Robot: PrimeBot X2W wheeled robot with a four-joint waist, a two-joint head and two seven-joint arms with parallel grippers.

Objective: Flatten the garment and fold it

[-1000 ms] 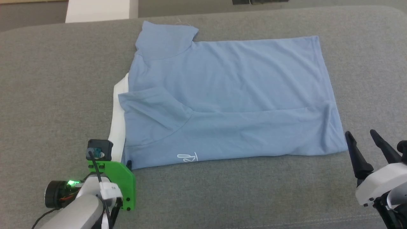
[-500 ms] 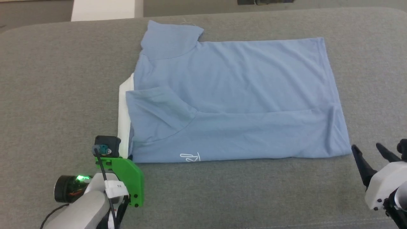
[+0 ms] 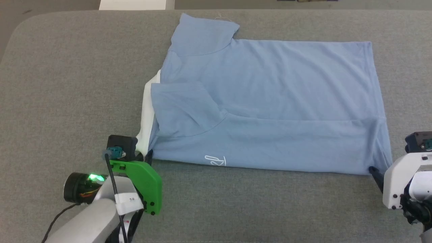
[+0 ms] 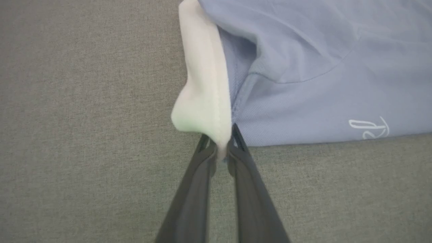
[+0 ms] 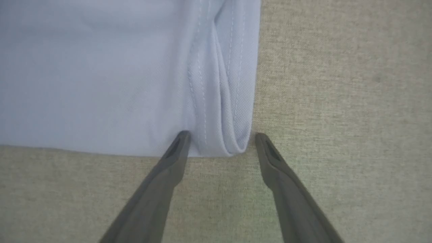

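Grey tabletop [image 3: 67, 84], bearing garment [image 3: 270, 101] flat, part-folded. Left tool [image 4: 221, 148] clenched on white collar tip [image 4: 202, 101]; right tool [image 5: 221, 136] released, astride hem corner [image 5: 233, 141]. Risk: thin collar pinch slipping, skewing fold.

The grey, woven-fabric tabletop [image 3: 67, 84], rounded at its far-left corner, carries a light blue garment [image 3: 270, 84]. The garment lies spread flat, hem to the right, with its near long side folded over onto the body. Its white collar band [image 3: 147, 111] juts left, and a small white logo [image 3: 216, 161] sits along the near edge.
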